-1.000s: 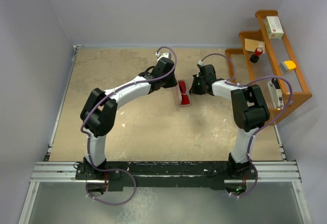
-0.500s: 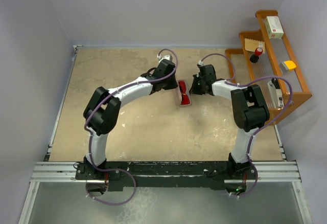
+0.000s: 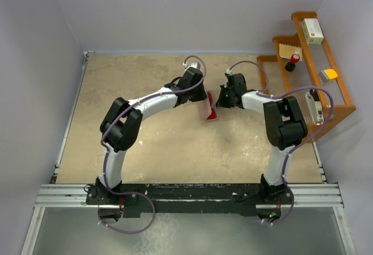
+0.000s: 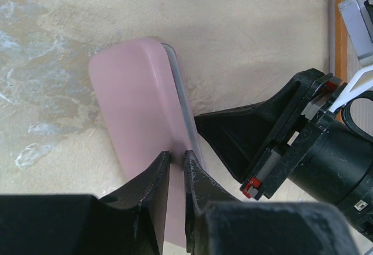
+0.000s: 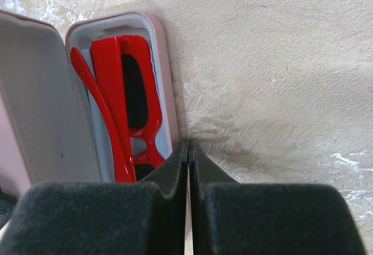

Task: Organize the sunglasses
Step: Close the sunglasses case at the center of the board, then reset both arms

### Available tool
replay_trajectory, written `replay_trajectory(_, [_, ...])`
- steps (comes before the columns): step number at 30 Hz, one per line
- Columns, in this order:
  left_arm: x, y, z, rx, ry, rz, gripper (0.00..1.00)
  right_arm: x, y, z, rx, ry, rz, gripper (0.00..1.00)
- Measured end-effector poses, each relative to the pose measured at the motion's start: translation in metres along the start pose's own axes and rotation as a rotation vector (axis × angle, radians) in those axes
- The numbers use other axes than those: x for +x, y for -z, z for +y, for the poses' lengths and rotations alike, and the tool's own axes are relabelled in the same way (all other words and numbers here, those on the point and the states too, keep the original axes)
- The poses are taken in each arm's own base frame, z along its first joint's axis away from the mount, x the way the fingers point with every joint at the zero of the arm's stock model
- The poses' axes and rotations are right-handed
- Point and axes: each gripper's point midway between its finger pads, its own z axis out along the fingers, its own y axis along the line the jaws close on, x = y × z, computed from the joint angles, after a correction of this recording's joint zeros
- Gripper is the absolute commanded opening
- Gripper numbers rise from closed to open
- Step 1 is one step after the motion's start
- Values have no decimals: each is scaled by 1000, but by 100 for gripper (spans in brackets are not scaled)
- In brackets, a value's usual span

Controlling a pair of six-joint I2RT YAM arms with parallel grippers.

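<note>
1. Red glossy sunglasses (image 5: 131, 101) lie inside the pink rounded oblong case (image 5: 167, 92), near the table's middle.
2. Left pincer (image 4: 175, 160) narrowly pinches its lid (image 4: 134, 98); right pincer (image 5: 187, 145), fingers together, braces the rim.
3. Closing looks next: lower lid squarely.

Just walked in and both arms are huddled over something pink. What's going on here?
The red sunglasses lie folded inside an open pink case on the table. The left pincer is pinching the raised lid, seemingly to close it. The right pincer is shut, with its tips against the case's side, likely steadying it. The lid is not yet down.
</note>
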Motion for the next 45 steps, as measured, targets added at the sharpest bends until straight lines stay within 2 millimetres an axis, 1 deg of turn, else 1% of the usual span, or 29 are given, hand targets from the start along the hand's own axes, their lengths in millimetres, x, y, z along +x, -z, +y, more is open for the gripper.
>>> replay_trajectory(4, [5, -9, -7, 20, -6, 6, 11, 0, 0, 0, 0, 0, 0, 0])
replay_trajectory(7, [12, -18, -13, 36, -13, 12, 11, 0, 0, 0, -1, 0, 0, 0])
replay_trajectory(8, [18, -21, -12, 32, -19, 22, 11, 0, 0, 0, -1, 0, 0, 0])
replay_trajectory(11, [42, -31, 0, -8, -30, 80, 11, 0, 0, 1, -7, 1, 2, 0])
replay_trajectory(13, [40, -31, -2, 0, -33, 73, 11, 0, 0, 2, -10, 1, 2, 0])
replay_trajectory(18, [40, -30, -1, -8, -42, 71, 11, 1, 0, 2, -13, 0, 4, 0])
replay_trajectory(21, [39, -26, 2, -26, -54, 74, 14, 1, 0, 2, -12, 0, 2, 2])
replay_trajectory(23, [37, -21, 4, -41, -62, 73, 16, 1, 1, 1, -9, 0, 0, 5])
replay_trajectory(26, [29, -10, 4, -55, -83, 58, 17, 2, 4, -1, 7, 1, 3, 8])
replay_trajectory(28, [19, 1, 1, -57, -101, 38, 17, 4, 9, -3, 20, 2, 9, 10])
replay_trajectory(30, [7, 14, -4, -52, -120, 10, 20, 3, 15, -4, 32, 4, 3, 15])
replay_trajectory(34, [-17, 44, -14, -37, -140, -57, 24, -6, 37, 1, 29, 6, -30, 26])
replay_trajectory(36, [-23, 59, -13, -39, -146, -82, 24, -13, 51, 5, 25, 9, -59, 30])
replay_trajectory(39, [-27, 76, -6, -56, -152, -111, 29, -23, 74, 12, 13, 17, -104, 34])
replay_trajectory(41, [-26, 86, 2, -75, -160, -123, 34, -29, 90, 17, 4, 21, -131, 36])
replay_trajectory(44, [-27, 99, 11, -100, -170, -143, 55, -35, 110, 20, 1, 26, -160, 46])
replay_trajectory(45, [-28, 103, 13, -106, -175, -152, 57, -37, 117, 21, 3, 28, -172, 48])
